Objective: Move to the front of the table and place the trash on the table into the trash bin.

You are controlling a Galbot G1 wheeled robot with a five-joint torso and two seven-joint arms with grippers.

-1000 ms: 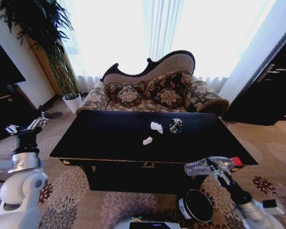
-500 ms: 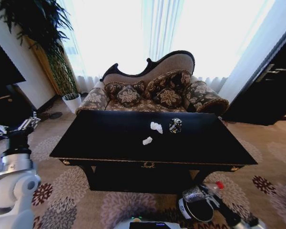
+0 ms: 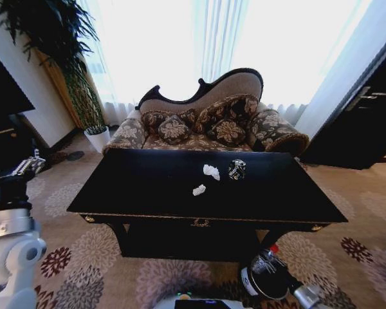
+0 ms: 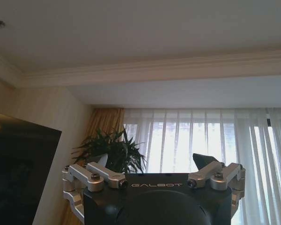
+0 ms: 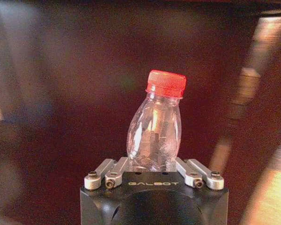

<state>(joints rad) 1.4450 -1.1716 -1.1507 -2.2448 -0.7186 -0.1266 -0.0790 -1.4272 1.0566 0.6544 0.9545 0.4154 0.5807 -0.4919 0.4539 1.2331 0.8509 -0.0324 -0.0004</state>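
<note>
Head view: right gripper (image 3: 267,265) is low at the front right of the table (image 3: 148,193), directly over the mouth of the trash bin (image 3: 254,288). It carries the bottle (image 3: 265,261), red cap pointing away from the wrist toward the table's underside. Beyond the gripper, up on the tabletop, lie two white paper bits (image 3: 211,171) (image 3: 199,190) and, just beside the farther one, a dark patterned item (image 3: 237,168). Left gripper (image 3: 16,172) is parked well off to the table's left, raised, clear of the work.

Left wrist view: left gripper (image 4: 154,180) points up at ceiling and curtains. Its fingers (image 4: 103,174) stand apart with nothing between them.

Right wrist view: right gripper (image 5: 154,171) is clamped on the lower body of the bottle (image 5: 154,136), which stands out straight ahead of the fingers and leans slightly. Dark blurred surface beyond it.

Risk, as judged: the bottle is long against the bin's mouth. If let go while the cap end overhangs the far rim, it may catch the rim and tip out onto the carpet. Smooth plastic held only near the base could also swing in the grip.
</note>
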